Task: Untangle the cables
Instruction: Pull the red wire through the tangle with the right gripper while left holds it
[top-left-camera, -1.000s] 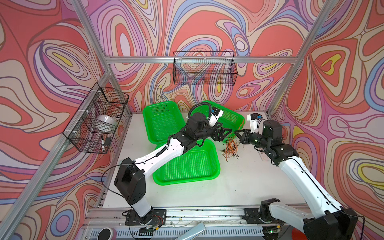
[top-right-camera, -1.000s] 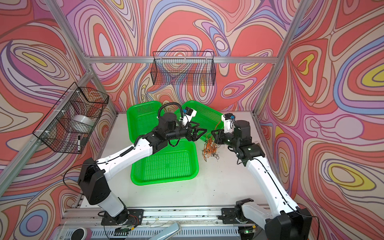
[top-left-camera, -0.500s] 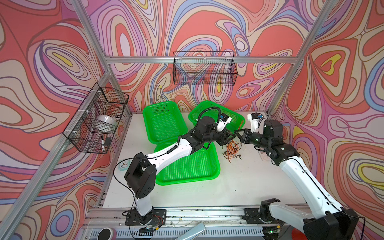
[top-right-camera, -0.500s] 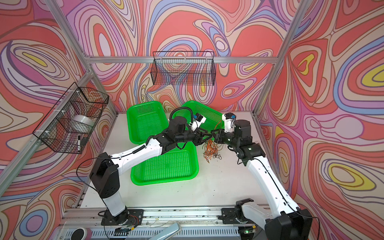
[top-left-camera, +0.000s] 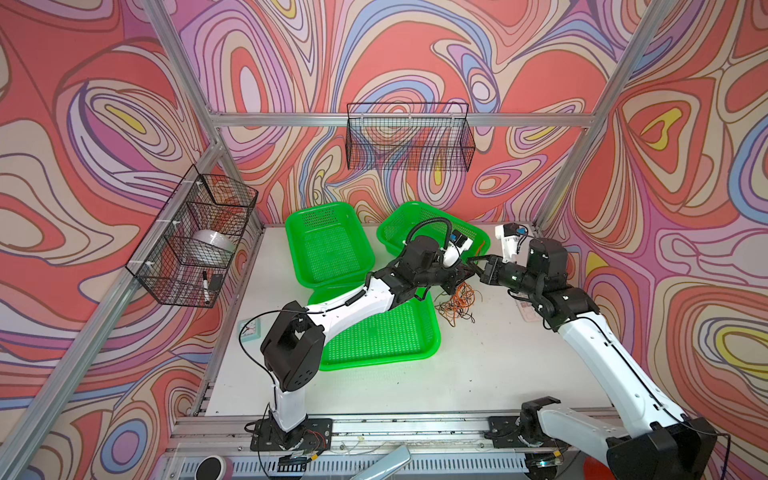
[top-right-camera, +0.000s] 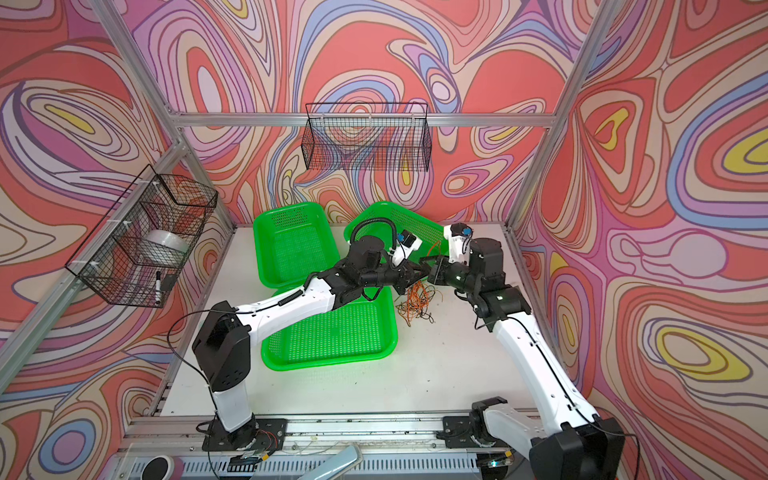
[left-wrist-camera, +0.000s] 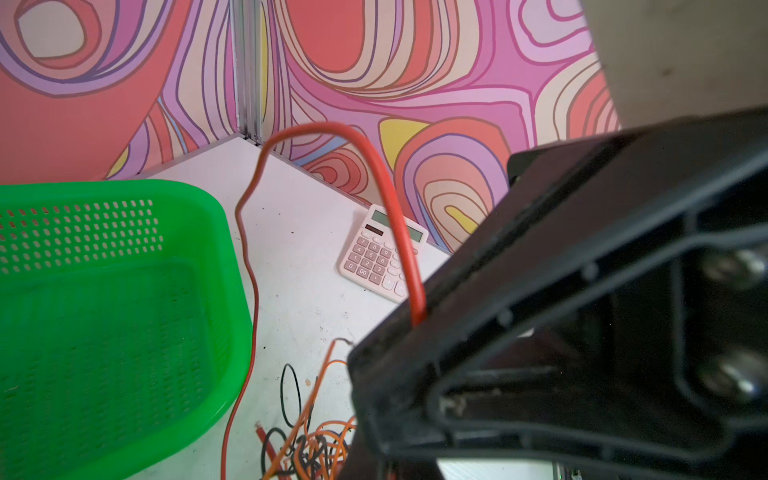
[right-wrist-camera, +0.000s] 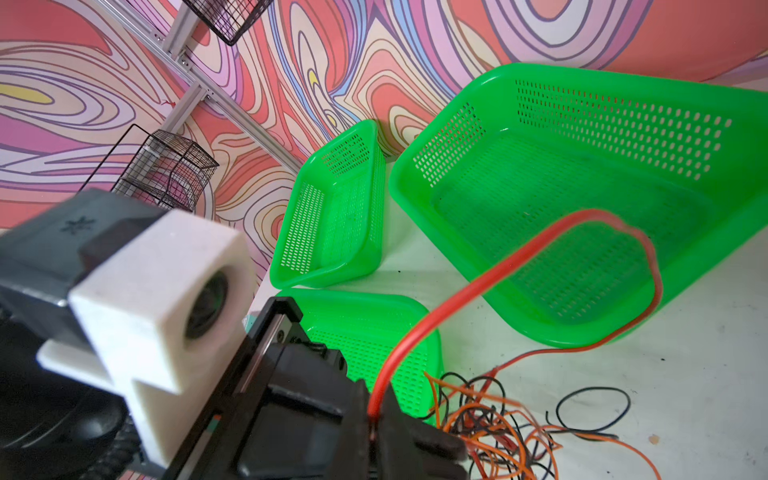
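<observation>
One red cable (right-wrist-camera: 582, 214) arched up in a loop from the left hand (right-wrist-camera: 374, 417) pinching it, dropping into one tangle (top-left-camera: 457, 301) on the tabletop (top-left-camera: 478, 374), right of the nearest of three baskets (top-left-camera: 320, 206); right hand (top-left-camera: 478, 266) pressed together.

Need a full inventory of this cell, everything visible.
cables: tangle, orange/red-brown/black, table right of front basket
red cable: one, looping up, pinched by both grippers
green baskets: three, two at back, one in front
wire baskets: two, black, left and back walls
white roll: one, left wire basket
marker: one, white and black, same basket
calculator: one, white-pink, by right wall
table: one, white
left gripper: black, shut on red cable
right gripper: black, shut on red cable
</observation>
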